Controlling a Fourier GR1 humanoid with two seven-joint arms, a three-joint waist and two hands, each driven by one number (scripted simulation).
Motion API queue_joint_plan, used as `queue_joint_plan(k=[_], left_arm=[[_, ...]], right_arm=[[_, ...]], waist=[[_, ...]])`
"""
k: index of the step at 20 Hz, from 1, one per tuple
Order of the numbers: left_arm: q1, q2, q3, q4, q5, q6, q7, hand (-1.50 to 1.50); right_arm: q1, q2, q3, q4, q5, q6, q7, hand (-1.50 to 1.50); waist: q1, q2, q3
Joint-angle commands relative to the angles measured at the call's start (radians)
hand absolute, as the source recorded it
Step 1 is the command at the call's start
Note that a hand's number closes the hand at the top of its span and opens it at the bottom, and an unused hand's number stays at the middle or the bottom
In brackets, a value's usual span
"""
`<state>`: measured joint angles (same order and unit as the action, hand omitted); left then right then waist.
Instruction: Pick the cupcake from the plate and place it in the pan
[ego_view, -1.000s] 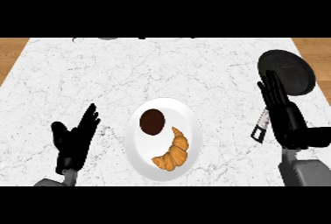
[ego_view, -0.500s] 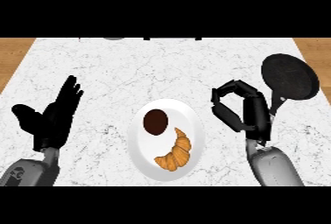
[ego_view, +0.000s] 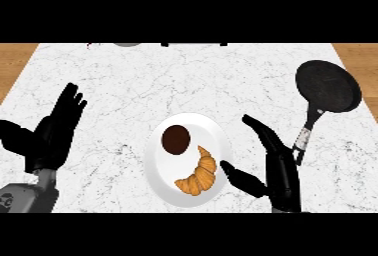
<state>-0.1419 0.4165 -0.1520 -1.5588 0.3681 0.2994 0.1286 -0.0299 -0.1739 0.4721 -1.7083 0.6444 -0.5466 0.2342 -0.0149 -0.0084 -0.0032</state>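
Right hand (ego_view: 279, 170) hangs just beside the right rim of the white plate (ego_view: 165, 172), fingers straight and close together, thumb stretched out toward the plate, holding nothing. That open thumb reads as readiness for a grasp - the palm faces the food, with the opening turned inward. The cupcake (ego_view: 176, 139), seen from above as a dark brown round, sits on the upper half of the plate, apart from the hand. A golden croissant (ego_view: 201, 174) lies on the lower right of the plate, between the thumb and the cupcake, so the hand will probably need to go in higher up to avoid nudging it.

The black frying pan (ego_view: 328, 86) rests on the marble counter (ego_view: 148, 80) to the upper right, its handle pointing down toward the right hand - a short carry on the same side, which suits this hand for the job. Left hand (ego_view: 46, 142) rests open near the left edge, fingers up, well apart from the plate.
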Motion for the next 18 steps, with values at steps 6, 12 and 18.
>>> queue_joint_plan(k=[6, 12, 18], left_arm=[[-0.008, 0.005, 0.004, -0.046, -0.006, -0.021, 0.046, 0.00], [0.008, -0.002, 0.024, -0.055, 0.005, -0.048, 0.026, 0.00], [-0.033, -0.030, 0.008, -0.011, -0.036, -0.023, 0.035, 0.00]], right_arm=[[-0.260, 0.026, 0.060, -0.104, 0.238, 0.424, 0.469, -1.50], [-0.470, 0.067, 0.038, 0.043, 0.204, 0.695, 0.606, -1.50], [-0.558, 0.170, 0.021, 0.204, 0.063, 0.921, 0.717, -1.50]], waist=[[0.029, 0.006, 0.001], [0.037, 0.008, 0.002], [0.031, 0.011, 0.002]])
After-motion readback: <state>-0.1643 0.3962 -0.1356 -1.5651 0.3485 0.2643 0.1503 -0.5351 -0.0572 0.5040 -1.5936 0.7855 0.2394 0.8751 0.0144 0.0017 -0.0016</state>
